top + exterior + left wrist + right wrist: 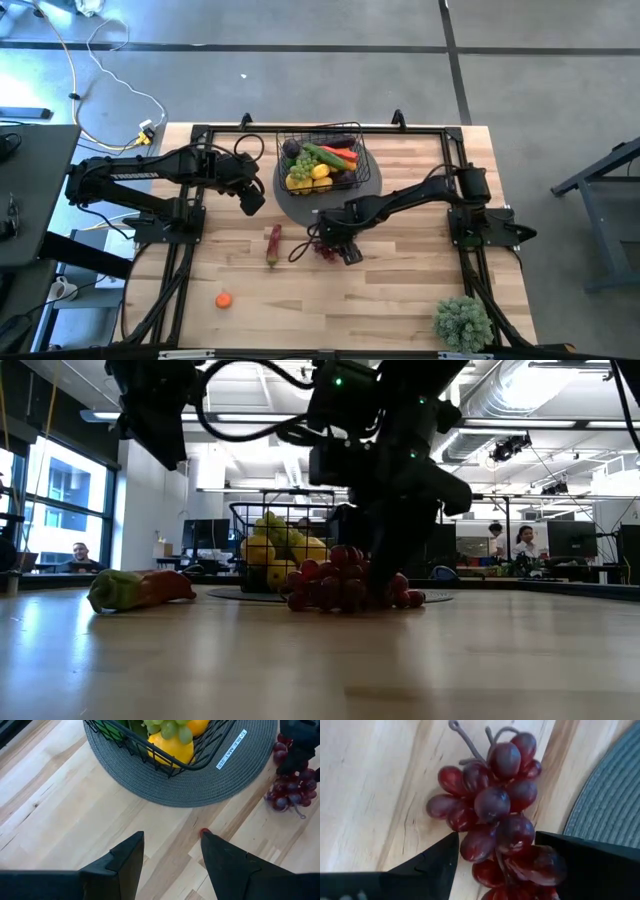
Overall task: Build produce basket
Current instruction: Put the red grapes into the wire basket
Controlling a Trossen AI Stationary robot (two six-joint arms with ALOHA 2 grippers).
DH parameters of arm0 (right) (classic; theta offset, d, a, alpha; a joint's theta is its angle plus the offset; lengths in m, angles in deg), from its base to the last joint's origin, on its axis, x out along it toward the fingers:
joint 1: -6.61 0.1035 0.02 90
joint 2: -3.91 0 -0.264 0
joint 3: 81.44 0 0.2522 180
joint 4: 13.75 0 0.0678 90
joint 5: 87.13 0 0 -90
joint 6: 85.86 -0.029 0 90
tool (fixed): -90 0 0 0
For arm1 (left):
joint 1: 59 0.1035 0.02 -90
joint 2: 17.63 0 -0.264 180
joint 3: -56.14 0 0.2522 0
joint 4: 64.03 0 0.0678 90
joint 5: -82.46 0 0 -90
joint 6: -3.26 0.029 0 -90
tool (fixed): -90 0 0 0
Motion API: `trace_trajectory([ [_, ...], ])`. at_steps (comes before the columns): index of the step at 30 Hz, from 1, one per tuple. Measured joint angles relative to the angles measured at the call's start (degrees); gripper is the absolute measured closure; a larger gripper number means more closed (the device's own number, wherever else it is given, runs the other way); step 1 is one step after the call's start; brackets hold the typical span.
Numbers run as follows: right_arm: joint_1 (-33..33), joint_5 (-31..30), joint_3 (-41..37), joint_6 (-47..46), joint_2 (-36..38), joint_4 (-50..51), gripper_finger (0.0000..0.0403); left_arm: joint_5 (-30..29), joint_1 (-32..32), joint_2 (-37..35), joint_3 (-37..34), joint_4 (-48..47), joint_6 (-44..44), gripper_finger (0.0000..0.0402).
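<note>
Right gripper (492,857) spread, straddling dark red grapes (492,807) on table beside grey mat (612,805), not clamped. Lower further, centre on bunch, close gently, lift into basket (322,165). Left gripper (172,852) parted, empty, near mat.

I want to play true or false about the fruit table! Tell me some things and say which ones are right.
1. The red grapes are lying on the wooden table, not in the basket. True.
2. The right gripper is down over the grapes with its jaws open on either side of the bunch. True.
3. The basket is empty. False: it holds lemons, green grapes and other produce.
4. The basket sits on a round grey mat. True.
5. The left gripper is holding a lemon. False: its jaws are open with nothing between them.
6. The small orange fruit is inside the basket. False: it lies alone on the table, toward the front.
</note>
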Motion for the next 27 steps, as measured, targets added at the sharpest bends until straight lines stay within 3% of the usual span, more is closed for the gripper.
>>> trace_trajectory([
  [5,0.0,0.0,0.0,-3.8,-0.6,0.5,0.0219,0.0,0.0,0.0,0.0,0.0,0.0,0.0213],
  [14,0.0,2.5,0.0,-14.8,-0.5,0.5,0.0383,0.0,0.0,0.0,0.0,-0.1,0.0,0.0213],
  [27,0.1,3.2,0.0,-28.2,2.9,-0.6,0.0397,0.0,0.0,0.0,0.0,-0.2,2.6,0.0213],
])
